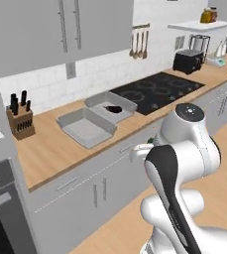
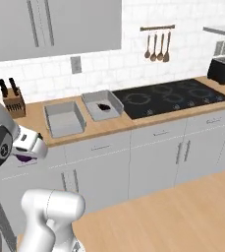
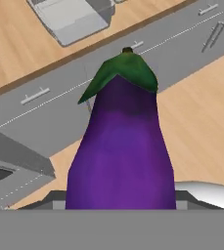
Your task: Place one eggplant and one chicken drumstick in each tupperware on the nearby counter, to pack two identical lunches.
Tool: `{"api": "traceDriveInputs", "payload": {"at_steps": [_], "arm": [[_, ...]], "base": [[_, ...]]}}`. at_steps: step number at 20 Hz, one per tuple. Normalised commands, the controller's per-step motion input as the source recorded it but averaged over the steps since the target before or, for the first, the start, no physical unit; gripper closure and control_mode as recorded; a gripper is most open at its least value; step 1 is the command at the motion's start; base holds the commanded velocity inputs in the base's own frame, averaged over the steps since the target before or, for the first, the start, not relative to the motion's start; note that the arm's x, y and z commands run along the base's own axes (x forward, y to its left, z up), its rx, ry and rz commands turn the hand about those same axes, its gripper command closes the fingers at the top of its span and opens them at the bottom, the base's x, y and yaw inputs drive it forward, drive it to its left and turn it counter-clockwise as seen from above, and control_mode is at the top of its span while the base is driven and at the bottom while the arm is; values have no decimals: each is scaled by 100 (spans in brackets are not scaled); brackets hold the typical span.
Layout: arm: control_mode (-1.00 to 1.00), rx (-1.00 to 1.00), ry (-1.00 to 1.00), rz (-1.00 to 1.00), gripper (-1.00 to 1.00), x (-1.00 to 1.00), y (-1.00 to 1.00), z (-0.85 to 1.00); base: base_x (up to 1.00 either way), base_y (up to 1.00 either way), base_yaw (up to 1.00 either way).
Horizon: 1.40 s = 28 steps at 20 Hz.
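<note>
Kitchen counter (image 1: 60, 144): right tupperware (image 1: 111, 105) has one eggplant (image 1: 113, 109), left tupperware (image 1: 86, 127) empty; gripper (image 2: 23, 156) jaws pinch another eggplant (image 3: 121, 151).

Tupperware: two grey tubs (image 2: 64, 119) (image 2: 102, 105) side by side on counter (image 2: 109, 126)
Right tub: dark item inside
Gripper (image 2: 25, 156): clasps purple eggplant (image 2: 22, 157)

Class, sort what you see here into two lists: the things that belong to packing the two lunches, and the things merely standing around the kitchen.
Belongs to the job:
- eggplant held in the gripper
- empty tupperware
- tupperware with a dark item inside
- counter

Just standing about:
- knife block
- cooktop
- toaster
- hanging utensils
</note>
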Motion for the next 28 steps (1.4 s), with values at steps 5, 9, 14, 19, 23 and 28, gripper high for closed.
{"api": "traceDriveInputs", "payload": {"at_steps": [5, 9, 14, 19, 23, 28], "arm": [[100, 0, 0, 0, 100, 0, 0, 0], [100, 0, 0, 0, 100, 0, 0, 0], [-100, 0, 8, 8, 100, 20, 0, -10], [-100, 0, 33, 32, 100, 100, 0, -85], [-100, -12, 29, 5, 100, 100, 12, -90], [-100, -10, 9, -3, 100, 100, 0, -32]], "base": [[100, -22, 38], [100, -20, 42], [80, -9, 35], [0, 0, 0], [0, 0, 0], [0, 0, 0]]}}
